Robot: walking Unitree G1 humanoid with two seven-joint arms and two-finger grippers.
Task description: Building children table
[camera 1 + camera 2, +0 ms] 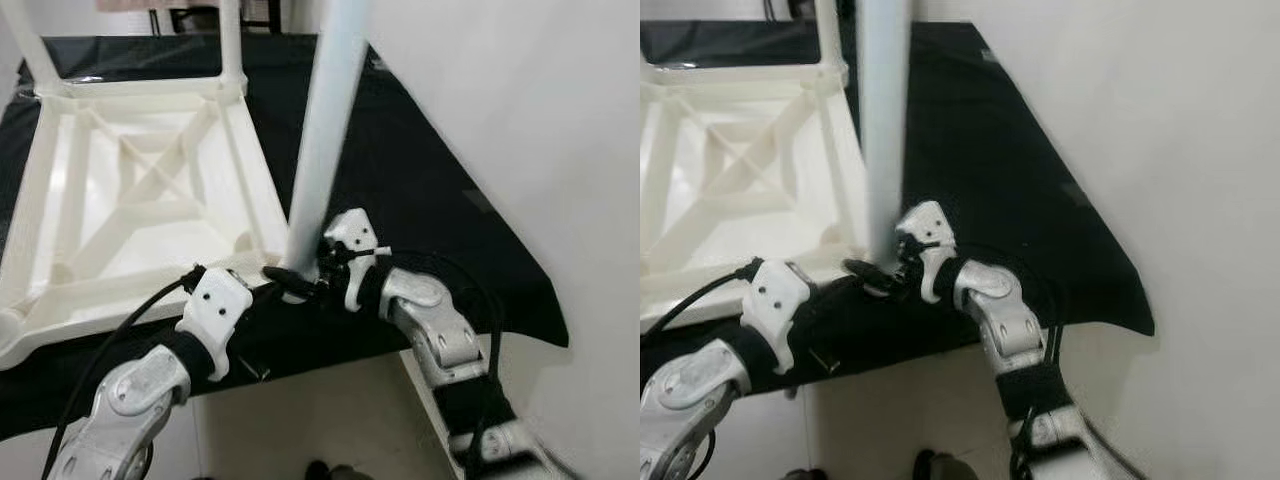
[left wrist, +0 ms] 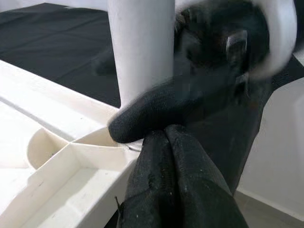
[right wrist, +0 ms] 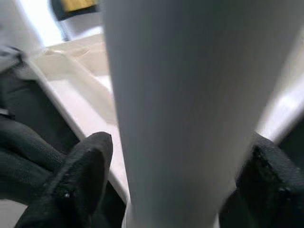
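A white plastic children's table [image 1: 130, 190] lies upside down on a black cloth, its ribbed underside facing up. At its near right corner a white leg [image 1: 325, 130] stands upright in its socket. My right gripper [image 1: 300, 278] is open around this leg just above its base; in the right wrist view the leg [image 3: 190, 95] sits between the two fingers [image 3: 85, 175]. My left gripper [image 2: 171, 166] is shut with nothing in it, its tips pressed together at the same corner, touching or nearly touching the right gripper's finger [image 2: 156, 111].
Two more legs [image 1: 232, 40] [image 1: 30, 45] stand at the far corners. The black cloth [image 1: 420, 180] covers a low surface whose near edge runs under my wrists. A white wall [image 1: 540, 100] is close on the right. Pale floor lies below.
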